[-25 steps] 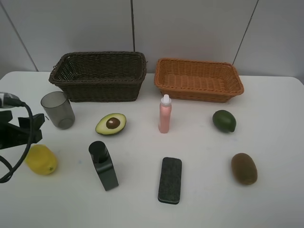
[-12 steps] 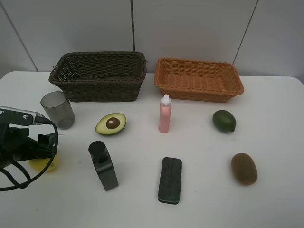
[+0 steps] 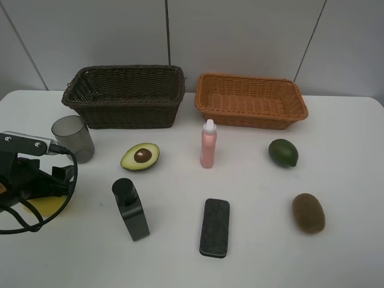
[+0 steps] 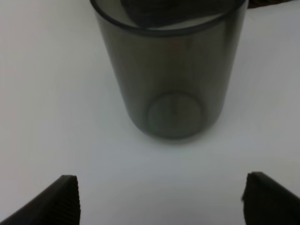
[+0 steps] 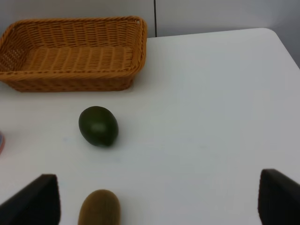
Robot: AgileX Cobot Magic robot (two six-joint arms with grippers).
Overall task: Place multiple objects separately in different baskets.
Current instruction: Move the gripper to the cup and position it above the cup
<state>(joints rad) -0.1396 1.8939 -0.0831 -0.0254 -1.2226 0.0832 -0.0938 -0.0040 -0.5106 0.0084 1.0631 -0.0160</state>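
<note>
Far left: left gripper [image 4: 161,199] sits low over the white table [image 3: 348,150], fingers [image 4: 63,199] spread wide and holding nothing. Its arm covers most of the yellow lemon [image 3: 53,206], only a sliver shows near the table's front-left. The translucent grey plastic cup [image 3: 73,138] stands upright just ahead of that gripper, lined up with the gap between the fingertips in the left wrist view, not touched. Behind the cup, along the back of the table, is the deep dark brown rectangular wicker basket [image 3: 123,99]. In front of that basket lies the halved avocado [image 3: 140,156], cut face and pit up, and nearer the front stands the black plastic bottle [image 3: 131,209]. Mid-table: pink bottle with white cap [image 3: 208,144], upright, between the two baskets' near corners and a bit forward of them. The black rectangular eraser block [image 3: 215,227] lies flat near the front edge. Right of centre at the back is the shallow orange-tan rectangular wicker basket [image 3: 251,101], beside the dark one, not touching. The round dark green fruit [image 3: 283,152] sits in front of its right half, apart from it, and the fuzzy brown kiwi [image 3: 308,212] is nearer the front. All items are on the table, outside both baskets. Right gripper [image 5: 159,199]: out of the overhead view, in its wrist view the fingers are fully apart, gripping nothing, with the green fruit and kiwi ahead of them.
</note>
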